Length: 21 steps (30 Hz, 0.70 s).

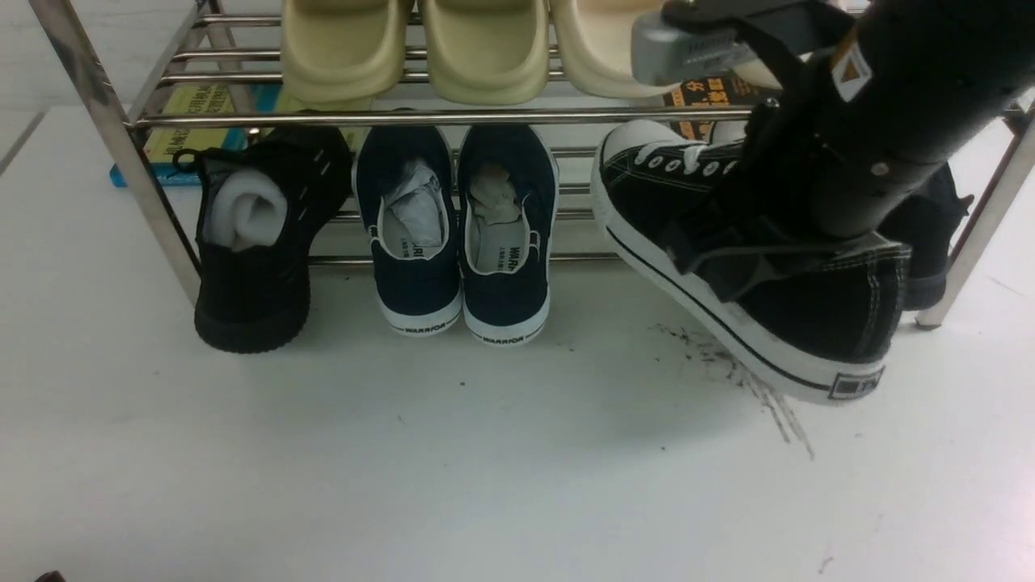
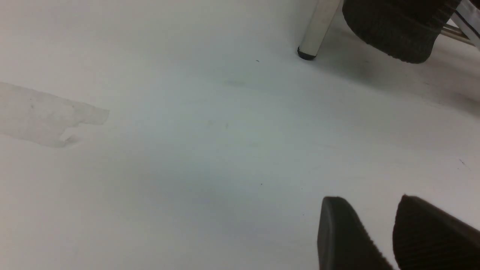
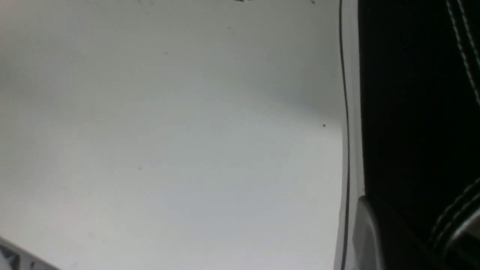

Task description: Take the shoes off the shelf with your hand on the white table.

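In the front view, one black canvas sneaker [image 1: 817, 311] with white laces, toe cap and striped sole hangs tilted. Its toe points at the chrome shelf [image 1: 404, 117] and its heel is well above the white table [image 1: 485, 453]. My right gripper [image 1: 728, 259] is shut on the sneaker's side at the opening. The right wrist view shows the sneaker's black canvas [image 3: 405, 93], its white sole edge and one grey finger [image 3: 371, 236]. The other shoe of the pair is mostly hidden behind the arm. My left gripper [image 2: 371, 200] is open and empty above the table [image 2: 168, 150].
On the lower tier are an all-black knit sneaker [image 1: 251, 242] stuffed with white paper and a navy WARRIOR pair [image 1: 457, 234]. Cream slippers [image 1: 412, 48] lie on the upper tier. Dark scuff marks [image 1: 752, 380] lie under the held sneaker. A shelf leg [image 2: 318, 26] shows in the left wrist view.
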Each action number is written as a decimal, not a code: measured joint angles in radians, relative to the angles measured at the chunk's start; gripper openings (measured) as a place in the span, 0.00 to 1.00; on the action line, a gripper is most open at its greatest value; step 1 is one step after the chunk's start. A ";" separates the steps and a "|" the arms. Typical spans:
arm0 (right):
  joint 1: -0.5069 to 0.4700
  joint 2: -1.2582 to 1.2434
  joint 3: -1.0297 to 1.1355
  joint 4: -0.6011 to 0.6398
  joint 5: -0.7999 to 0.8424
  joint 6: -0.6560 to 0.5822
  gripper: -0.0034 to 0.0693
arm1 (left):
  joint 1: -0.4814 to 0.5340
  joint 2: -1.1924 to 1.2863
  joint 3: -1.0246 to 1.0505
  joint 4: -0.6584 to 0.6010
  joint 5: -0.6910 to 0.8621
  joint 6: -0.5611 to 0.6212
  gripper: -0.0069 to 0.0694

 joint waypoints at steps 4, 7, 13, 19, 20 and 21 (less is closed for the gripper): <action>0.027 -0.135 0.078 0.043 -0.001 -0.021 0.05 | 0.000 0.000 0.000 0.000 0.000 0.000 0.41; 0.057 -0.242 0.168 0.072 -0.001 0.001 0.05 | 0.000 0.000 0.000 0.000 0.000 0.000 0.41; 0.142 -0.370 0.369 0.096 -0.001 0.130 0.05 | 0.000 0.000 0.000 0.000 0.000 0.000 0.41; 0.267 -0.366 0.570 0.096 -0.124 0.285 0.05 | 0.000 0.000 0.000 0.001 0.000 0.000 0.41; 0.271 -0.364 0.579 0.095 -0.133 0.290 0.05 | 0.000 0.000 0.000 0.001 0.000 0.000 0.41; 0.297 -0.346 0.603 0.089 -0.202 0.325 0.06 | 0.000 0.000 0.000 0.001 0.000 0.000 0.41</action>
